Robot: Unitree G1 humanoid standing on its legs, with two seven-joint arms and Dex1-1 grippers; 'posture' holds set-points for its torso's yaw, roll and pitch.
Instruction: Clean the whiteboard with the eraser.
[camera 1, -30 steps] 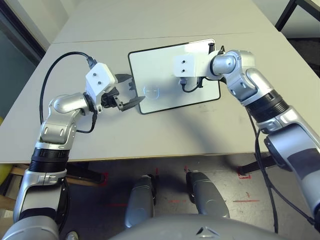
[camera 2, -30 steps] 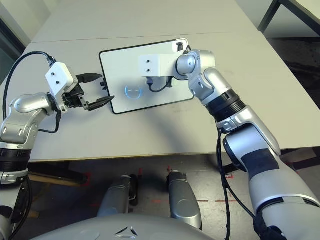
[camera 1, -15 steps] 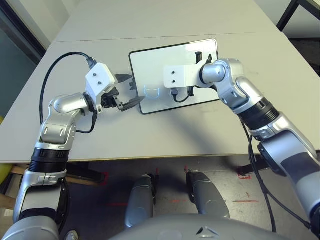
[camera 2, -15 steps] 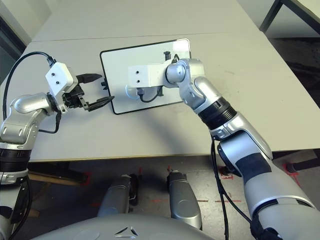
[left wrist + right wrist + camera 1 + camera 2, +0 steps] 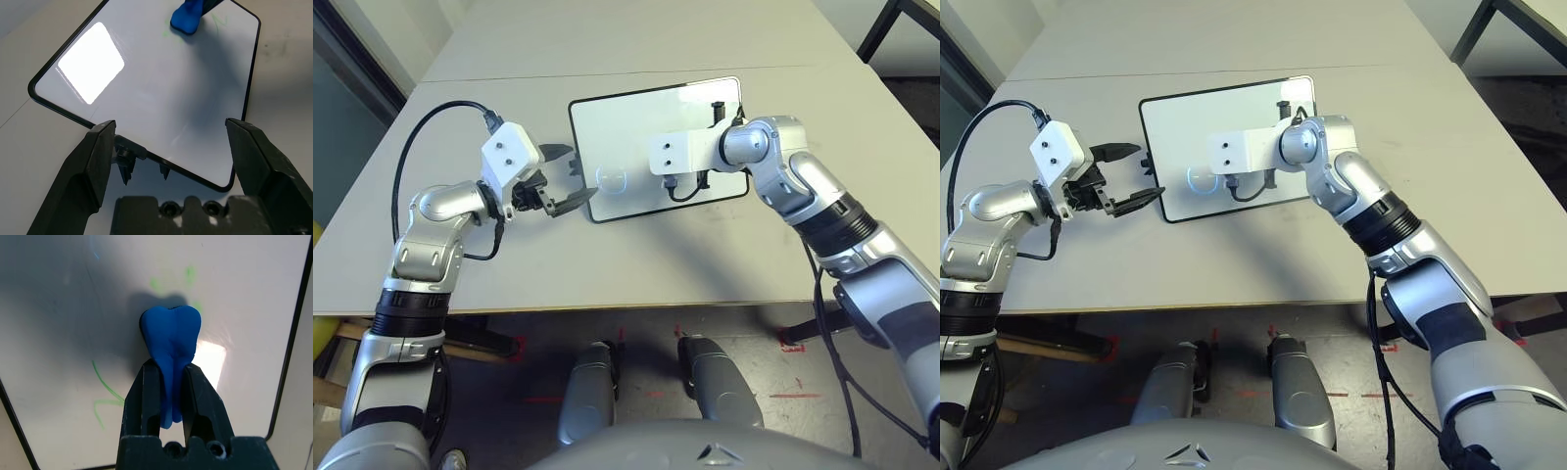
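The right pincer point(image 5: 166, 382) pinches the eraser point(image 5: 171, 340), a bright blue block that bulges and creases between the black fingers, so it looks soft and light, probably foam. Its rounded free end meets the whiteboard point(image 5: 636, 122), among faint green scribbles point(image 5: 105, 394). Gripped low with the working end left clear, it seems well placed for wiping, though a soft block may fold under hard pressure.

The whiteboard lies flat on the pale matte counter point(image 5: 607, 264), toward the near edge and roughly midway between the side edges. Its surface is glossy white and throws back a bright patch of light; a thin black frame with rounded corners runs round it, and small black knobs point(image 5: 124, 159) stand out from one side. It reads as stiff, thin and slick, likely to slide on the counter when rubbed.

The left pincer point(image 5: 171, 147) is spread wide, its fingers straddling the whiteboard's knobbed edge without clearly touching it. Closing on the frame or the knobs looks the surest way to steady the whiteboard.
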